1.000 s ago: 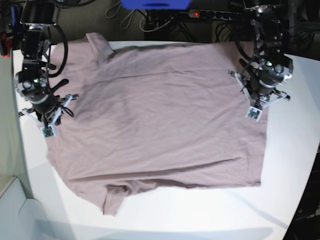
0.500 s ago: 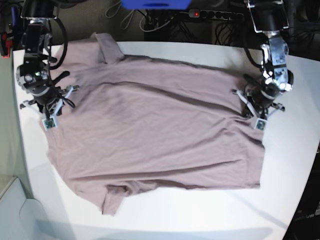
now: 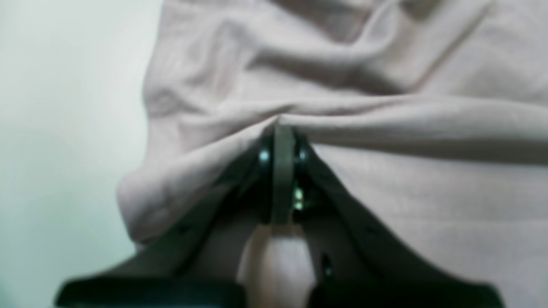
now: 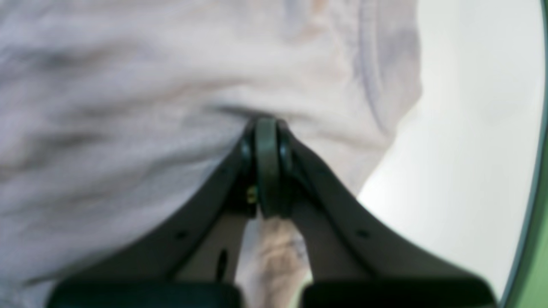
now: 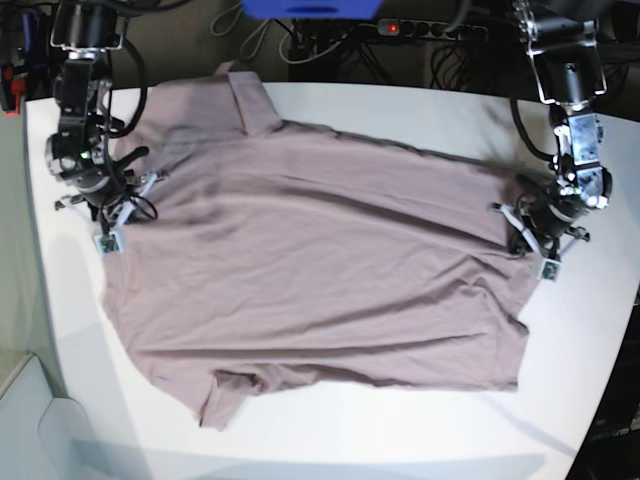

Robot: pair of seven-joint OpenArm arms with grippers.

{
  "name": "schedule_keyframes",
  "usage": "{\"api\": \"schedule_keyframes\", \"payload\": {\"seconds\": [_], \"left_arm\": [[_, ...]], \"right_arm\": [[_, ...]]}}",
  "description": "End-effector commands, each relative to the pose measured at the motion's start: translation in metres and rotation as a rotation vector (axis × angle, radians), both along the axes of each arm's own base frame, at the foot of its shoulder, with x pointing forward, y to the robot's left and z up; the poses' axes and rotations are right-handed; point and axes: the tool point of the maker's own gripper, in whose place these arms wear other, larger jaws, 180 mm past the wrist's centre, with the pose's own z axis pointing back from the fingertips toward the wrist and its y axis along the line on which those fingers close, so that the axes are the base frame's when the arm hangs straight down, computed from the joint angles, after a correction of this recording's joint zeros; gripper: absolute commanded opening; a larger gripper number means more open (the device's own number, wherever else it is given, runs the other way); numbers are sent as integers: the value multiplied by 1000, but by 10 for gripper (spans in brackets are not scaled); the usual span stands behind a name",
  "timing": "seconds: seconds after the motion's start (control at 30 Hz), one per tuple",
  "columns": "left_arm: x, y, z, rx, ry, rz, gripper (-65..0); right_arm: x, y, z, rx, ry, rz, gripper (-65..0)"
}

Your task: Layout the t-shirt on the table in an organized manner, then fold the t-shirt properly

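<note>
Two arms work over one broad white surface (image 5: 420,430), seen from above in the base view. Largest on it is the t-shirt (image 5: 320,270), a dusty mauve garment spread nearly flat, occupying most of the surface. Its body runs slantwise, with a short sleeve (image 5: 245,100) toward the far left corner and a folded sleeve (image 5: 222,400) at the near edge. Shallow creases cross the cloth between the two arms.

Right claw (image 5: 103,205), on the base view's left: jaws fully closed, pinching the shirt's left-hand edge. The right wrist view shows cloth bunched at the closed tips (image 4: 267,128), with the bare surface beyond.

Left claw (image 5: 535,240), on the base view's right: jaws likewise fully closed on the shirt's opposite edge. The left wrist view shows a taut ridge of fabric rising to the tips (image 3: 282,128).

Small fittings are mounted at each claw; any print on them is too small to read. No writing is legible on the shirt.
</note>
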Motion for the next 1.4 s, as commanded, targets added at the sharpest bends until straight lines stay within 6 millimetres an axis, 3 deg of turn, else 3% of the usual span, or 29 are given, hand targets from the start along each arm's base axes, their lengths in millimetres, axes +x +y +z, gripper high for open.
{"api": "schedule_keyframes", "payload": {"seconds": [0.0, 0.07, 0.2, 0.27, 0.43, 0.6, 0.7, 0.87, 1.0, 1.2, 1.37], "left_arm": [[-65, 37, -46, 185, 322, 16, -647], [-68, 40, -46, 188, 329, 20, -647], [-97, 66, -48, 189, 359, 104, -647], [-110, 70, -48, 195, 365, 115, -647], [-132, 49, -50, 192, 360, 87, -647], [-127, 33, -42, 188, 323, 70, -647], [-129, 35, -43, 197, 354, 76, -647], [-108, 36, -25, 217, 297, 73, -647], [-98, 35, -12, 233, 255, 65, -647], [-88, 33, 8, 265, 235, 66, -647], [-72, 30, 33, 292, 157, 56, -647]], "right_arm": [[3, -9, -1, -13, 12, -14, -650], [7, -12, -7, -4, 30, -26, -650], [20, -16, -12, 8, 42, -42, -650], [25, -27, -9, -8, 42, -48, -650], [29, -32, -4, -18, 30, -51, -650], [30, -36, 11, -50, -3, -36, -650], [23, -31, 31, -82, -56, -7, -650], [-4, -11, 68, -146, -111, 67, -650], [-41, 28, 73, -127, -56, 164, -650], [-80, 68, 49, -25, 29, 204, -650], [-92, 71, 17, 29, 104, 185, -650]]}}
